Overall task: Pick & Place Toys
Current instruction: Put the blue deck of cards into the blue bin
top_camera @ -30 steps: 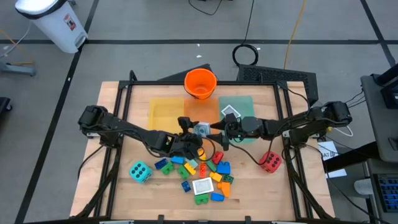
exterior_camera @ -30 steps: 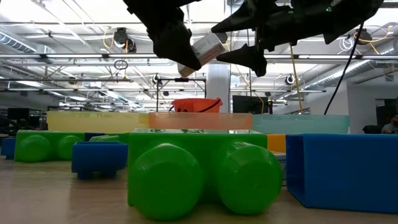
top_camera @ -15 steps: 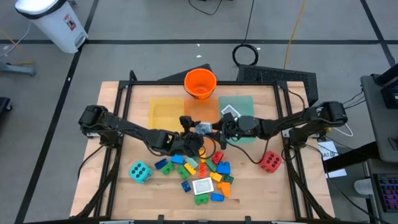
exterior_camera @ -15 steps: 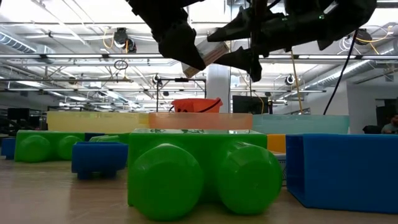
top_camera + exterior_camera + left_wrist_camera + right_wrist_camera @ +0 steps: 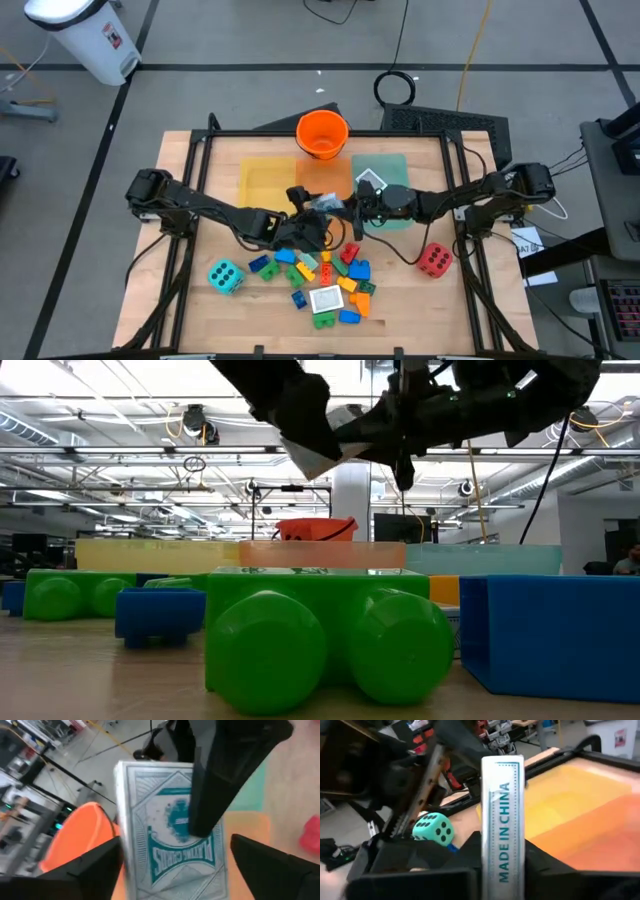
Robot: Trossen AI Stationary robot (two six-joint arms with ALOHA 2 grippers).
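A: While the card pack (image 5: 172, 832) is raised above the tabletop (image 5: 200, 300), between the two arms and over the near edge of the orange tray (image 5: 325, 182), which tool carries it?

B: The right tool (image 5: 502, 857) is clamped on the pack. The right wrist view shows the narrow edge, printed "MADE IN CHINA", standing upright between its fingers. The left tool (image 5: 172, 870) stands with its fingers spread wide, one on each side of the pack's printed face and apparently clear of it.

A: How is the pack expected to handle?

B: Judged from its look: light, a thin cardboard box, fairly stiff across the broad faces but liable to dent at the edges. The finish appears smooth, so slip is the main hazard under a weak pinch.

A: Recommended hold?

B: Across the two broad faces, near the middle, with moderate force. A hold near one end would let the pack pivot.

A: Where are the remaining toys?

B: The bricks (image 5: 320, 275) lie clustered on the tabletop below the tools, with a second card pack (image 5: 326, 299) among them. The teal die (image 5: 225, 276) sits to the left of the cluster, the red die (image 5: 434, 260) to the right. A third pack (image 5: 371, 180) rests on the green tray (image 5: 395, 166), near the orange bucket (image 5: 322, 135)
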